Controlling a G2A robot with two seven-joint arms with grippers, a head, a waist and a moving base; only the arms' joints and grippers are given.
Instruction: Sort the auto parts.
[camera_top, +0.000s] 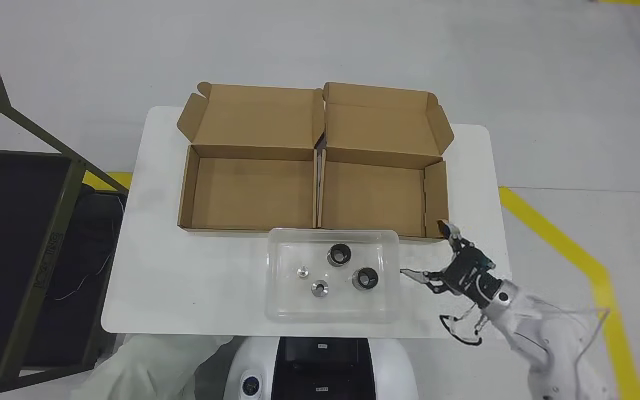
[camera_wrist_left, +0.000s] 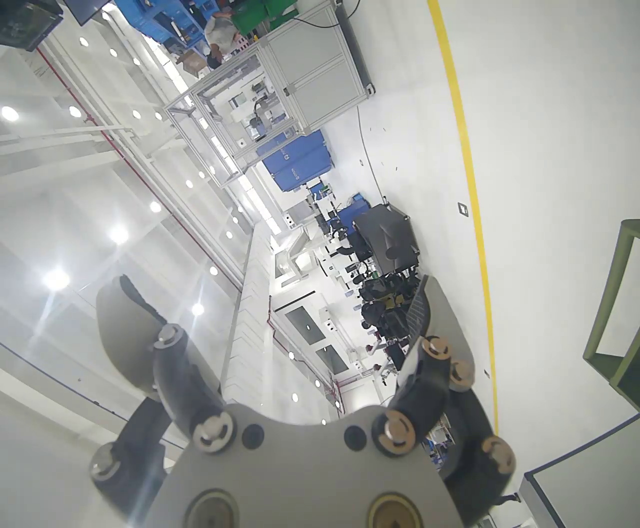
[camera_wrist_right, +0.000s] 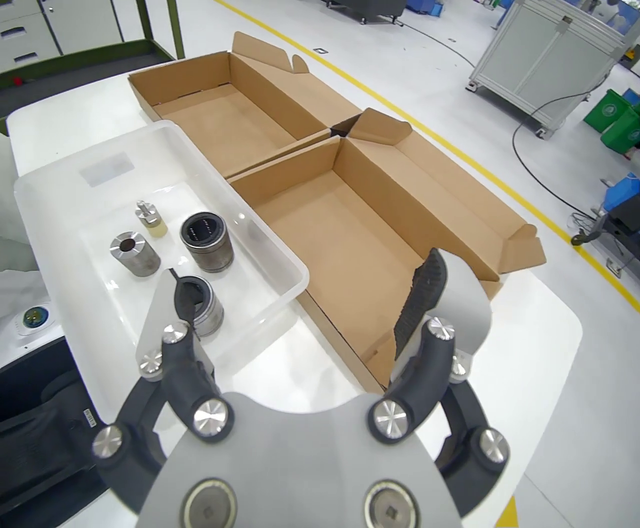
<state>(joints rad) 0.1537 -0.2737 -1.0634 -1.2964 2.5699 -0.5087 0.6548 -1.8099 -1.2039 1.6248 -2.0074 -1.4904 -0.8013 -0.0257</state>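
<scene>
A clear plastic tray (camera_top: 330, 232) sits at the table's front middle. In it stand two dark-bored metal bearings (camera_top: 339, 254) (camera_top: 366, 278), a small steel cylinder (camera_top: 320, 288) and a tiny pin-topped part (camera_top: 299, 270). My right gripper (camera_top: 426, 250) hovers open and empty just off the tray's right end. The right wrist view has that gripper (camera_wrist_right: 300, 270) over the seam between the tray (camera_wrist_right: 75, 160) and the right box, with one bearing (camera_wrist_right: 206, 243) in full view and the other (camera_wrist_right: 202, 300) partly behind a finger. My left gripper (camera_wrist_left: 272, 285) is open, empty, and faces about level out into the room.
Two open, empty cardboard boxes (camera_top: 250, 190) (camera_top: 375, 195) stand side by side behind the tray, lids folded back. The white table (camera_top: 220, 290) has bare room on both sides of the tray. A dark cart (camera_top: 40, 250) stands left of the table.
</scene>
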